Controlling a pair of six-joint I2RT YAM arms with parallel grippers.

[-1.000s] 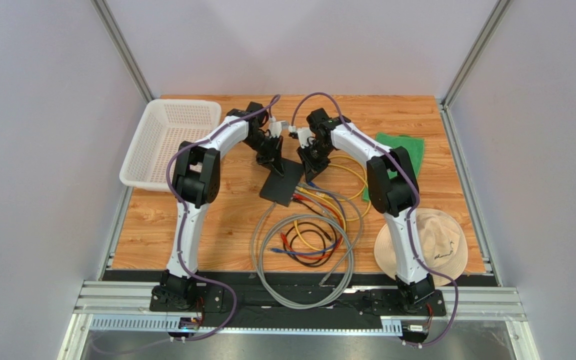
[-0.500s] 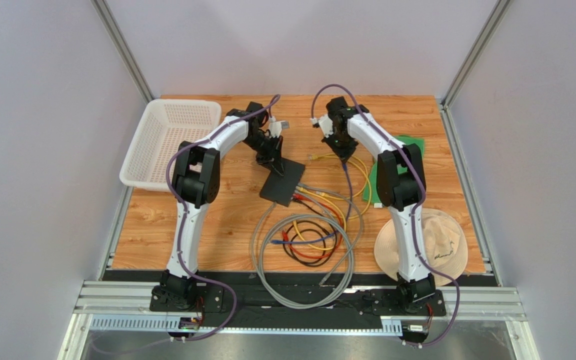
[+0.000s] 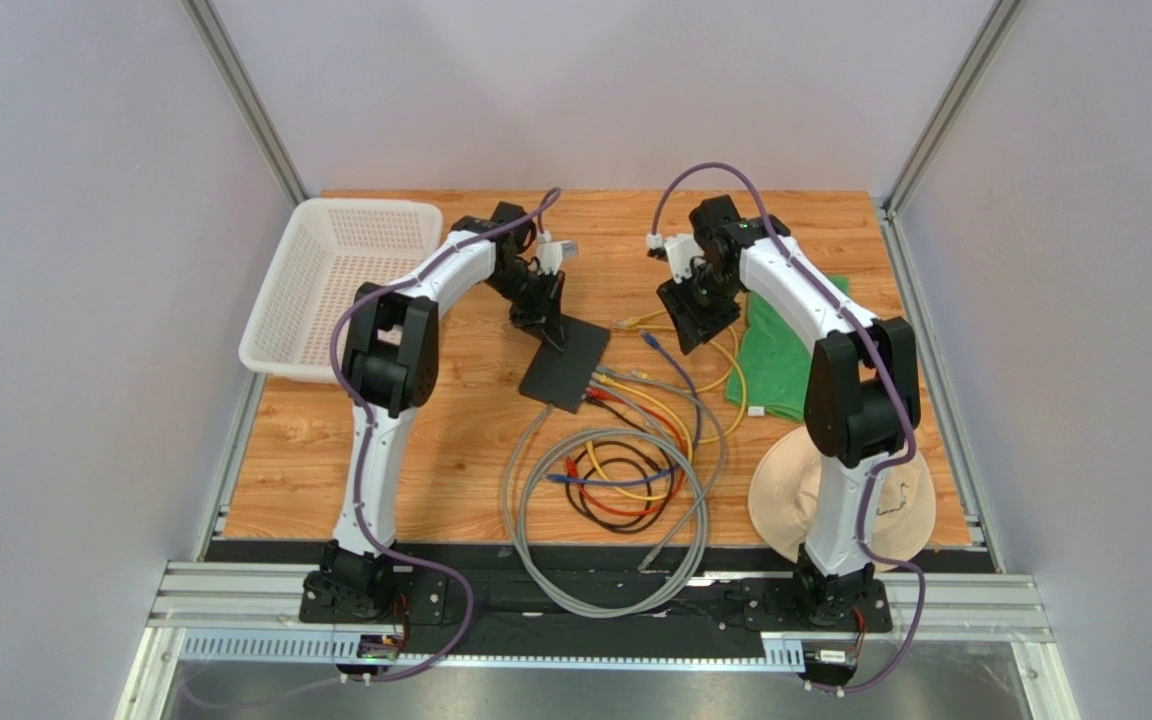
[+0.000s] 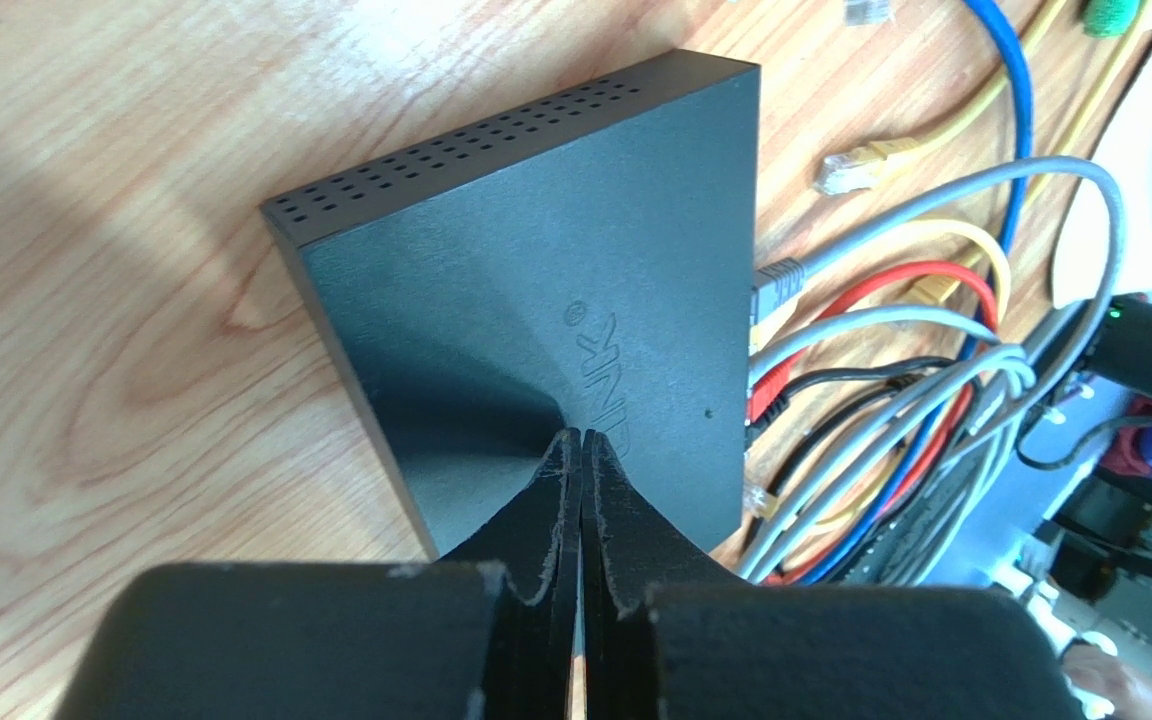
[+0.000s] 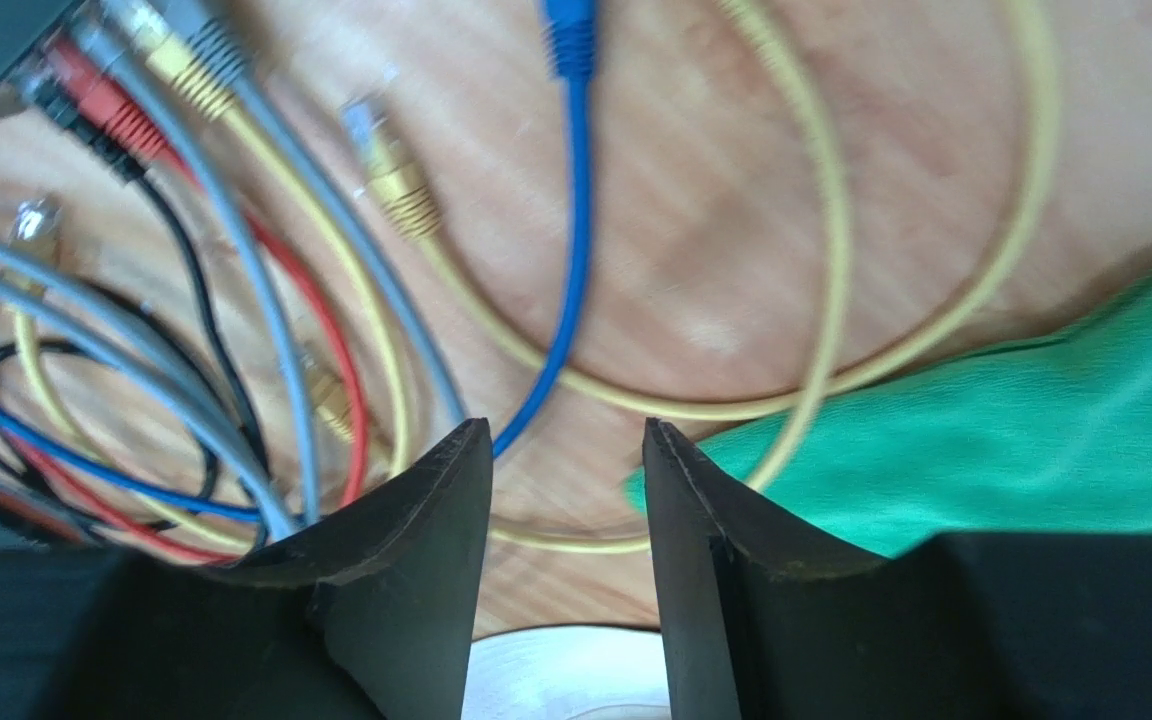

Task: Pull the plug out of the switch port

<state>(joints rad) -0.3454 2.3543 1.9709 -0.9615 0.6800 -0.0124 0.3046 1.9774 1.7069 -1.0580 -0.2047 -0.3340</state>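
Note:
The matte-black switch [image 3: 564, 365] lies mid-table, its port edge facing the near right with several cables plugged in. My left gripper [image 3: 548, 311] is shut and empty, its tips pressing on the switch's top [image 4: 537, 285]. My right gripper [image 3: 686, 333] is open and empty, hovering to the right of the switch over loose cables. In the right wrist view it [image 5: 567, 443] has nothing between its fingers. A blue plug [image 5: 569, 38] and a yellow plug [image 5: 387, 165] lie unplugged on the wood. Grey and red plugs [image 4: 767, 285] sit in the ports.
A coil of grey, red, black, blue and yellow cables [image 3: 612, 495] lies in front of the switch. A green cloth [image 3: 796, 353] and a beige hat [image 3: 845, 488] are on the right. A white basket [image 3: 334, 278] stands at the far left.
My right gripper left the switch's port side and moved right, trailing a blue cable, then opened. The blue plug now lies loose. The left gripper has stayed on the switch.

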